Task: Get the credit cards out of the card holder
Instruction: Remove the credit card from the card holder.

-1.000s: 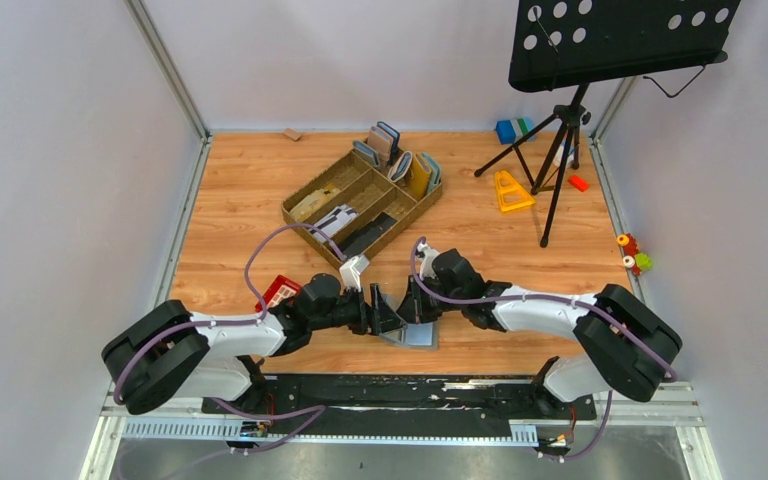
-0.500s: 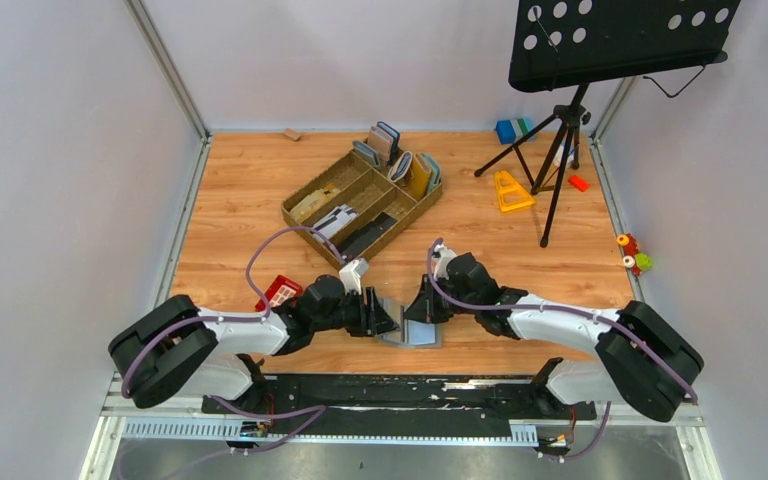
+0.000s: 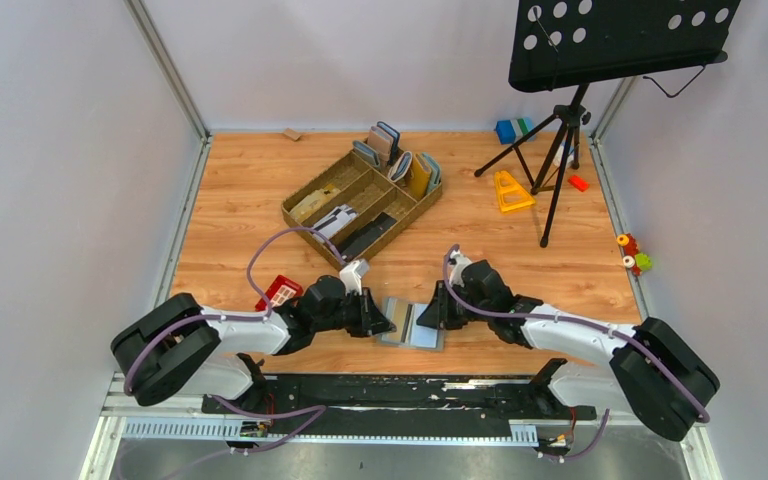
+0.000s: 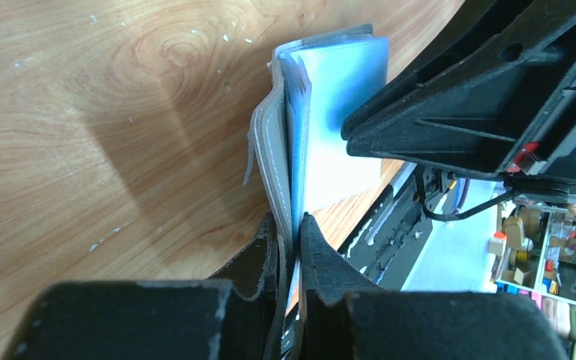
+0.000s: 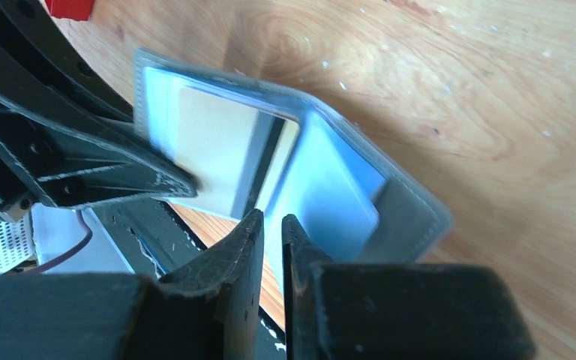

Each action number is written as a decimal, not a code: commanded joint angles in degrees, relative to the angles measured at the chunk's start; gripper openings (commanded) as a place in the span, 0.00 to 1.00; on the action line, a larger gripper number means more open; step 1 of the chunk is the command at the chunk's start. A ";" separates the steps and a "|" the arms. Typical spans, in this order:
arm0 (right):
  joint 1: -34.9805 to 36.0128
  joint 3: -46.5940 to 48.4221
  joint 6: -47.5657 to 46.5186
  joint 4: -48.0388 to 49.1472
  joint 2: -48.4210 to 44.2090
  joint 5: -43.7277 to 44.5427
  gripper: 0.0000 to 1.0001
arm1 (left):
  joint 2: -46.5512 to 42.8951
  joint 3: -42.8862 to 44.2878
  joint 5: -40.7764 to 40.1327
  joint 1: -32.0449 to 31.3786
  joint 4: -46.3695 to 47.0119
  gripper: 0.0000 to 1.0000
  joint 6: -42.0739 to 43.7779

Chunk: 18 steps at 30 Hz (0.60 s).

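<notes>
My card holder (image 3: 407, 326) lies open on the counter (image 3: 250, 200) between both claws: left claw (image 3: 385, 323) clenched on one flap, right claw (image 3: 427, 318) just over the other.

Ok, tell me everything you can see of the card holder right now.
The card holder is a grey bi-fold with a stitched outer edge. It looks like soft leather or vinyl and is light blue inside. It lies spread open on the wooden table near the front edge, between both arms. The left gripper is clamped on one flap's edge, and the right gripper is just over the other flap, not holding it. A tan card sits in the half on the left gripper's side.
</notes>
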 commanded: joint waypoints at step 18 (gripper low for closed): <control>-7.19 -4.76 9.62 20.42 -7.00 -17.58 0.33 | -11.10 -1.57 6.14 2.87 11.31 0.00 -7.84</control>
